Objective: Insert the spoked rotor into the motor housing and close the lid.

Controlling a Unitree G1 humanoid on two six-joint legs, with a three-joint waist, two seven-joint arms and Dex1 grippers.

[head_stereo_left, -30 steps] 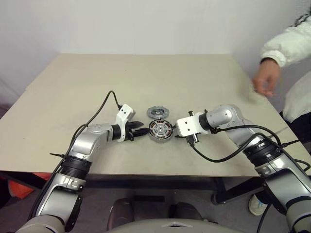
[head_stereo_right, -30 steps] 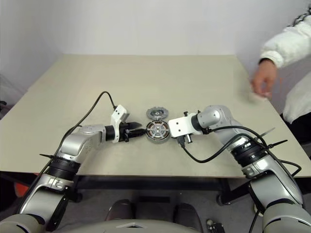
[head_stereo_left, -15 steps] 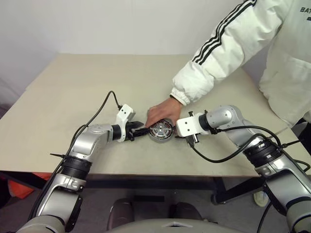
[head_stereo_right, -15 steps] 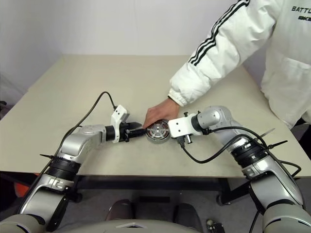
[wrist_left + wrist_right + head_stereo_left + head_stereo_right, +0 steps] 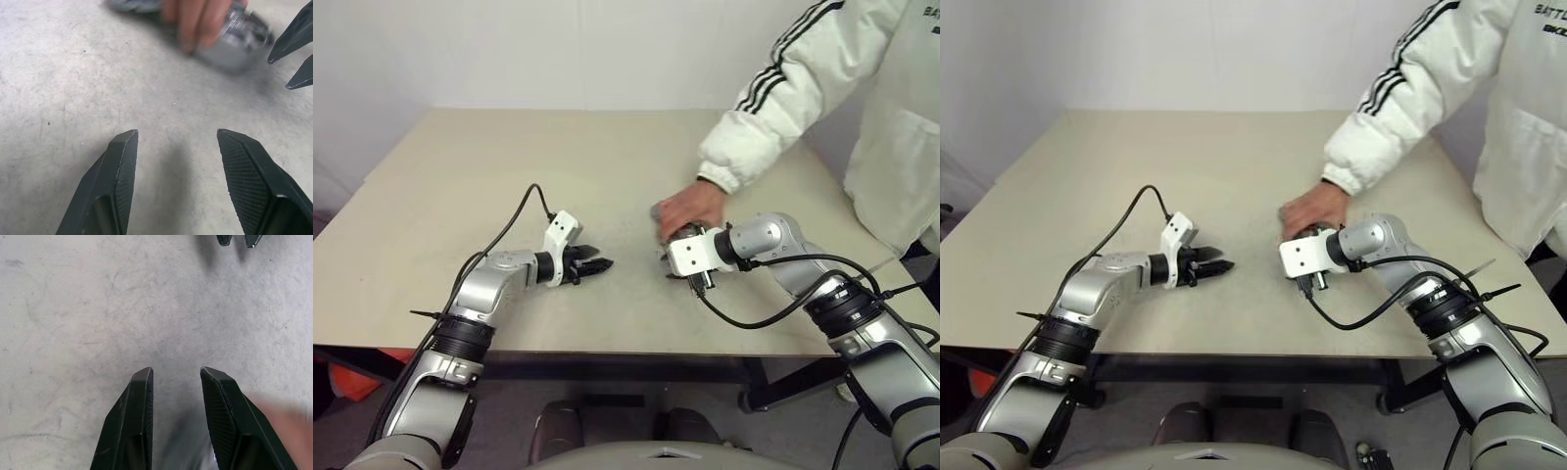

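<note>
A person's hand (image 5: 691,207) rests on the table just beyond my right gripper (image 5: 666,266) and covers the motor housing (image 5: 235,40), a blurred round metal part under the fingers. The grey lid (image 5: 131,5) lies beside that hand, and its edge peeks out at the hand's left (image 5: 657,211). The spoked rotor is hidden. My left gripper (image 5: 600,265) is open over bare table, well left of the hand. The right gripper (image 5: 176,369) is also open, with bare tabletop between its fingers.
The person in a white striped jacket (image 5: 803,78) leans in from the far right, the arm reaching across the table's right half. The beige table (image 5: 509,166) extends wide to the left and back. Black cables (image 5: 524,211) trail from both wrists.
The person's hand reached in, took the housing and lid from between my grippers and slid them right, up beside the right gripper. Both arms kept still.
</note>
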